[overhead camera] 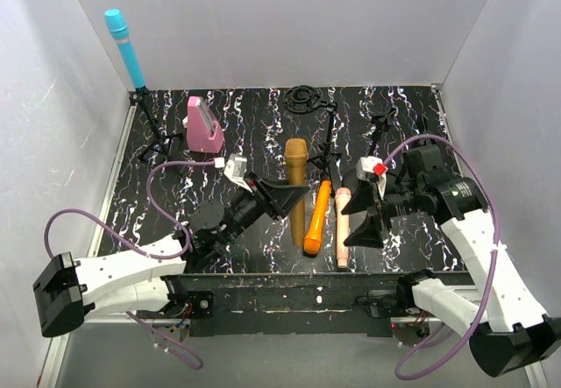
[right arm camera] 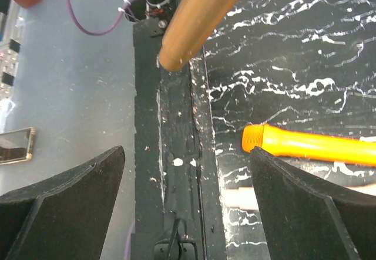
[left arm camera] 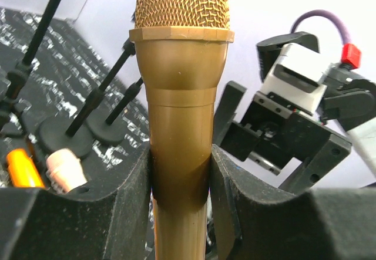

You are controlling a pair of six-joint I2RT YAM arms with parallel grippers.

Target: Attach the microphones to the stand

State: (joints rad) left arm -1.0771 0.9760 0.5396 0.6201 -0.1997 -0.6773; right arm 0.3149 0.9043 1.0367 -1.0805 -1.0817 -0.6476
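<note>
Microphones: four noted, with one mounted, one in hand and two loose.

Nearest the bases, we find the left gripper (left arm camera: 182,198) pinching the gold stick microphone with a mesh head (left arm camera: 182,95) across its smooth barrel. One dark foam pad (left arm camera: 132,201) presses on each side. The tail hangs over the table's near edge strip, apparently clear of the surface. Close beside it, the right gripper (right arm camera: 185,181) stands with its fingers spread wide and holds nothing.

Between the two arms, the glossy orange stick microphone (overhead camera: 317,217) and the pale peach-pink stick microphone (overhead camera: 343,230) lie side by side on the black marbled tabletop (overhead camera: 254,125).

Further back stand a slim black tripod stand (overhead camera: 326,143) and a second black stand (overhead camera: 379,130). Neither carries a microphone, as far as we can tell.

At the far left, the cyan-blue stick microphone (overhead camera: 125,46) sits atop its own black corner stand (overhead camera: 151,125), near a squat pink wedge block (overhead camera: 204,125).

Risks, in our judgement:
- The smooth barrel could swivel or slide between the pads during seating.
- Pressing the microphone into a light tripod could tip that stand.
- The arms work close together and could clash, or nudge the loose microphones.
</note>
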